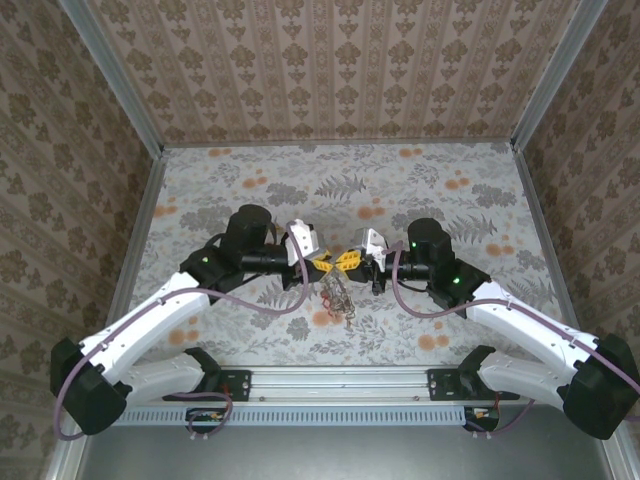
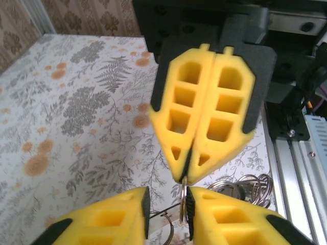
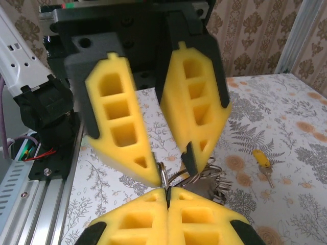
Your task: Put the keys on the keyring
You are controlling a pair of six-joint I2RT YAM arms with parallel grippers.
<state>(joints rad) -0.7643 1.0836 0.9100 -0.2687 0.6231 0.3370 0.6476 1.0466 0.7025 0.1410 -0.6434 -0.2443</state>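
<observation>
My two grippers meet tip to tip above the middle of the table. The right gripper point(image 3: 167, 193) is shut on the thin silver keyring point(image 3: 164, 176), pinching its top edge. A bunch of smaller silver rings point(image 3: 214, 182) hangs from it well above the tabletop. My left gripper point(image 2: 167, 198) stands open around the keyring point(image 2: 183, 204); the ring lies against its right pad point(image 2: 190, 209), with a gap to the other pad. A key with a yellow head point(image 3: 261, 159) lies flat on the table beyond the bunch. In the top view the bunch point(image 1: 338, 292) dangles below both grippers.
The aluminium rail point(image 2: 299, 168) at the near table edge runs well behind the grippers. Patterned walls enclose the floral table point(image 1: 250, 180) on three sides.
</observation>
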